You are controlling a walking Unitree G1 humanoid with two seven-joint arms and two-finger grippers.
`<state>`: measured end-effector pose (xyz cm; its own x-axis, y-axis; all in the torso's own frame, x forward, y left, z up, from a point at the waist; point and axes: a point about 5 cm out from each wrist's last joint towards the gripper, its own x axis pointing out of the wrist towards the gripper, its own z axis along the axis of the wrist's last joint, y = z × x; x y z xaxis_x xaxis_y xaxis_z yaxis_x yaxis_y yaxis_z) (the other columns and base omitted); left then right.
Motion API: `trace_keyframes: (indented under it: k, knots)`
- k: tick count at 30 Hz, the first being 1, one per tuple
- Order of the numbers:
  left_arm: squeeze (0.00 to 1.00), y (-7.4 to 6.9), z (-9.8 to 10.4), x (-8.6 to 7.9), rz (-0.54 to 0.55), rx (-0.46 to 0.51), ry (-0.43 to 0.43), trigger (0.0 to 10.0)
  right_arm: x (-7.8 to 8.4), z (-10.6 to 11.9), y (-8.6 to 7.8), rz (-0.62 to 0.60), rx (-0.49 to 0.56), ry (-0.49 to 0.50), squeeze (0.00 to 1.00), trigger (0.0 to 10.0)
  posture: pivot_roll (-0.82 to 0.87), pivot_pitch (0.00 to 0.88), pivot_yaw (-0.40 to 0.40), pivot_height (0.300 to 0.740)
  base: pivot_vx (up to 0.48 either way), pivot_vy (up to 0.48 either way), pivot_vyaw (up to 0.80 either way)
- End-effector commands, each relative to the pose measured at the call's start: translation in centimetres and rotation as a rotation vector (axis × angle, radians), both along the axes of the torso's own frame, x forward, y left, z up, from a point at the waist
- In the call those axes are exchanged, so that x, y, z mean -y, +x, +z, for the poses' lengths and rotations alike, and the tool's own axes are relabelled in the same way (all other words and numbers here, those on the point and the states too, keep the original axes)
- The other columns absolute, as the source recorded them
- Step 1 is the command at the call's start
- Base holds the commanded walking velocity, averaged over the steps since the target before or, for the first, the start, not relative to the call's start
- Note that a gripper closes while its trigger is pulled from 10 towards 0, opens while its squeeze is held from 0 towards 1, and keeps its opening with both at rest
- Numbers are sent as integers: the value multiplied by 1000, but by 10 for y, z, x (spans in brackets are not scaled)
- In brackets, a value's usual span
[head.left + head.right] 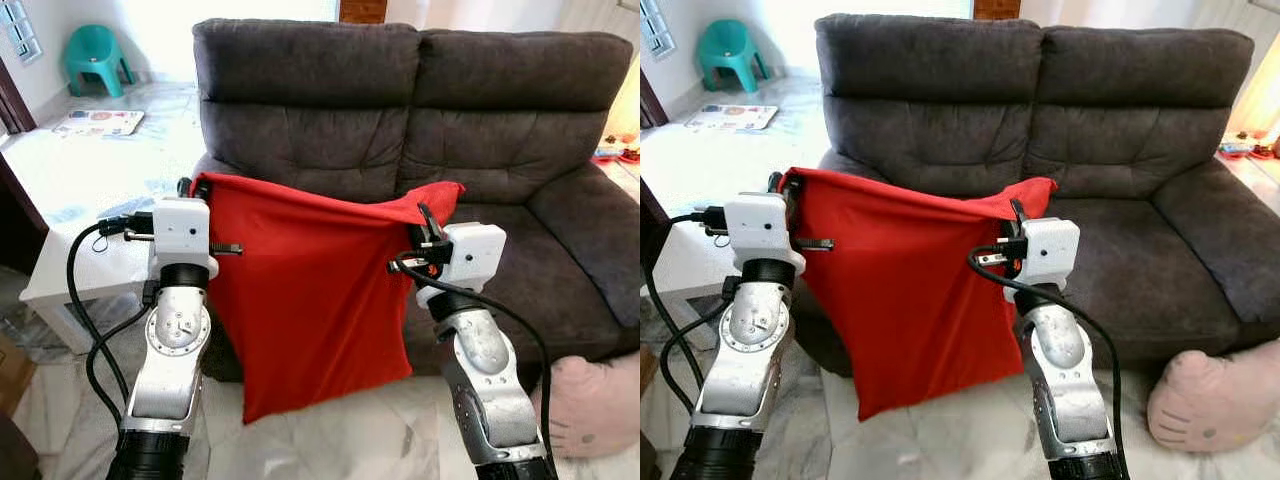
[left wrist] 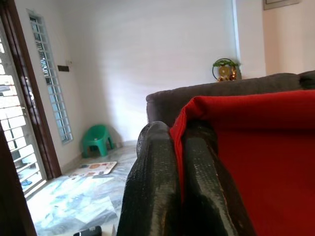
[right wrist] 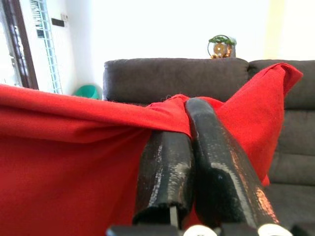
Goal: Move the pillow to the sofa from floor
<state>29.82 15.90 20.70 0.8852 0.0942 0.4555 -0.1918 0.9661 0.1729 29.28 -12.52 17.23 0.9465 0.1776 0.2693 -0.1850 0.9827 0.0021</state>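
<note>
A red pillow (image 1: pixel 310 290) hangs limp and flat in the air in front of the dark grey sofa (image 1: pixel 500 120), its lower corner just above the floor. My left gripper (image 2: pixel 178 132) is shut on the pillow's top left corner (image 1: pixel 200 182). My right gripper (image 3: pixel 187 105) is shut on the top edge near the right corner (image 1: pixel 440 195). The top edge sags a little between the two grips. The pillow covers the sofa's left seat front.
A pink plush cushion (image 1: pixel 1220 395) lies on the marble floor by the sofa's right front. A white low table (image 1: pixel 80 190) stands to my left. Farther back left are a teal plastic chair (image 1: pixel 97 55) and a play mat (image 1: pixel 98 122).
</note>
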Motion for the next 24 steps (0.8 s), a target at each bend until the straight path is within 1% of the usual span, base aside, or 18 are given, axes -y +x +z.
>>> trace_keyframes:
  k: [1, 9, 16, 19, 20, 24]
  knots:
    - [0, -3, 21, -13, 62, 92, -5, 10000, 7, 34, -1, -27, 146, 16, 0, 10000, 22, 0, -49, 736, 371, 0, 0]
    - [0, -2, 28, -13, 60, 111, 12, 10000, 4, 45, -1, -9, 174, 35, 0, 10000, 23, 0, -52, 736, 378, 0, 0]
    - [0, 0, 33, -12, 51, 125, 16, 10000, 3, 49, -1, -3, 184, 36, 0, 10000, 22, 0, -52, 736, 380, 0, 0]
    - [0, 2, 34, -11, 24, 119, 17, 10000, 3, 52, 0, -4, 189, 37, 0, 10000, 23, 0, -52, 736, 380, 0, 0]
    - [0, 4, 35, -9, -3, 111, 19, 10000, 4, 53, 0, -7, 194, 39, 0, 10000, 23, 0, -52, 736, 386, 0, 0]
    - [0, 5, 39, -7, -25, 119, 19, 10000, 4, 55, 0, -10, 197, 45, 0, 10000, 24, 0, -51, 736, 385, 0, 0]
